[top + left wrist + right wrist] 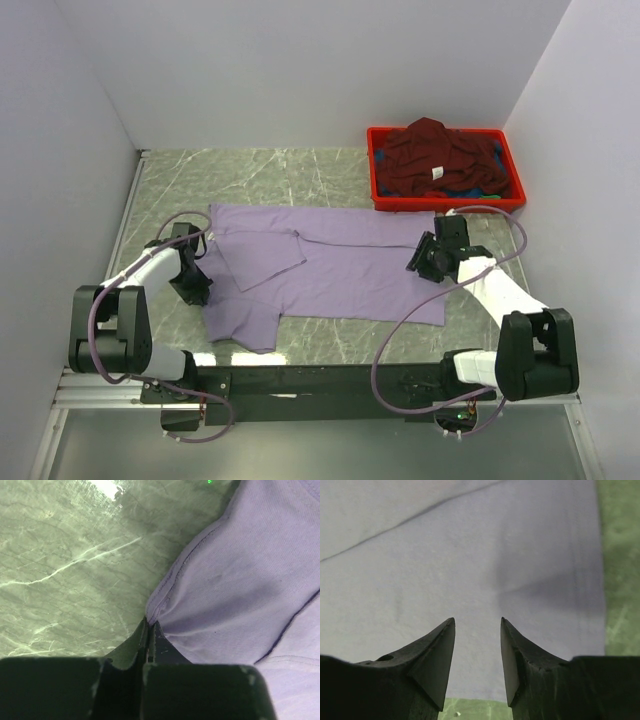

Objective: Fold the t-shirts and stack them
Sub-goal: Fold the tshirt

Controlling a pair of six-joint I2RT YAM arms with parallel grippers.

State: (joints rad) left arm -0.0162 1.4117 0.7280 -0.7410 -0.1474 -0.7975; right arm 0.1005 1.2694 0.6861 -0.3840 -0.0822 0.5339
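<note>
Worktop (pixel 300 170): green marble.
Lavender t-shirt (pixel 340 265): flat mid-worktop.
Maroon t-shirt (pixel 430 155): in red crate (pixel 400 205).
Left end effector (pixel 150 624): wrist view alone shows lavender hem pinched.
Right end effector (pixel 477 622): parted, empty, over cloth.

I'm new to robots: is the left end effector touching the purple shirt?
Touching. Left wrist view: the left end effector pinches the hem of the purple shirt, cloth puckering at its tips.

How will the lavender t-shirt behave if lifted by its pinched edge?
Likely floppy: the lavender t-shirt puckers where the left end effector pinches its edge. Probably light: thin knit lying flat. Lifted from one edge, it would likely drape and drag, not hold shape.
</note>
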